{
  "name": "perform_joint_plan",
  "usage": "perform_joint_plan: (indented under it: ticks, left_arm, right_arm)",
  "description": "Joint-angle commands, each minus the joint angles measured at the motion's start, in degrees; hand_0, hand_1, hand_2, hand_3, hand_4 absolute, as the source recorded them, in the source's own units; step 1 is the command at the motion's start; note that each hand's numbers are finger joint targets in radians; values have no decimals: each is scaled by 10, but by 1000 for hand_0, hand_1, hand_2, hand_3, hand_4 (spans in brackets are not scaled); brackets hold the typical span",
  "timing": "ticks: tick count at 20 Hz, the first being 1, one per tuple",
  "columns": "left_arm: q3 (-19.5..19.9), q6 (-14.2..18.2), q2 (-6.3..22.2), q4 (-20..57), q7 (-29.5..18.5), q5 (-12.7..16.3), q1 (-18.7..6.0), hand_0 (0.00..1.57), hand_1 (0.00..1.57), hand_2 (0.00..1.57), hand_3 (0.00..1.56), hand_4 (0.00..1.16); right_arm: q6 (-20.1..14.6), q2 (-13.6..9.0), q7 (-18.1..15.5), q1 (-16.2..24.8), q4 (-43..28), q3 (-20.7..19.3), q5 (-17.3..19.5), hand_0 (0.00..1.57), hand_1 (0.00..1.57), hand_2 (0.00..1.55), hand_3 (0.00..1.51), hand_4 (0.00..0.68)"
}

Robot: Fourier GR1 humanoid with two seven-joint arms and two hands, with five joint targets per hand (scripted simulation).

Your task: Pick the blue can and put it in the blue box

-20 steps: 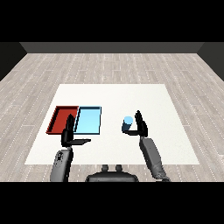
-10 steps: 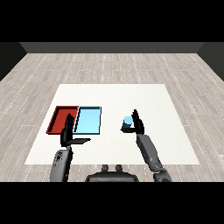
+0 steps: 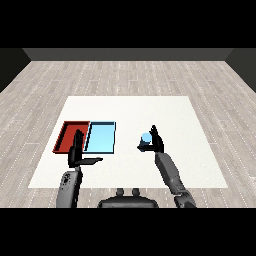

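The right hand [image 3: 155,141], curled around the blue can [image 3: 145,138], has drifted slightly left toward the light blue tray [image 3: 101,137] since a moment ago, while the left hand [image 3: 77,152] stays open-fingered just before the red tray [image 3: 67,135].

A white table [image 3: 165,107] fills the middle of the scene — a pale square set on a floor of grey wood planks [image 3: 75,80]. On the table's left part lies a red tray [image 3: 66,135], shallow and rectangular, its rim darker than its floor. Beyond the floor's far edge runs a dark wall [image 3: 128,54].
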Motion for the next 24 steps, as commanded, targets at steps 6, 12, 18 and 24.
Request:
perform_joint_plan:
  ticks: [6, 12, 18, 24]
  left_arm:
    - [10, -22, 14, -65, 33, 23, 36, 0, 0, 0, 0, 0]
    - [-17, -3, -18, 3, -31, -12, 31, 0, 0, 0, 0, 0]
    - [20, -23, 8, 26, -8, 21, -23, 0, 0, 0, 0, 0]
    - [22, -27, 11, 36, -14, 21, -21, 0, 0, 0, 0, 0]
  right_arm:
    - [-19, 0, -38, -65, 97, 25, -56, 0, 0, 0, 0, 0]
    - [-25, 0, -65, -84, 139, 22, -33, 0, 0, 0, 0, 0]
    - [-76, -17, -19, -64, 129, 20, -24, 1380, 1380, 1405, 1390, 417]
    - [-124, 0, 7, -65, 85, 38, -21, 1461, 1461, 1455, 1438, 543]
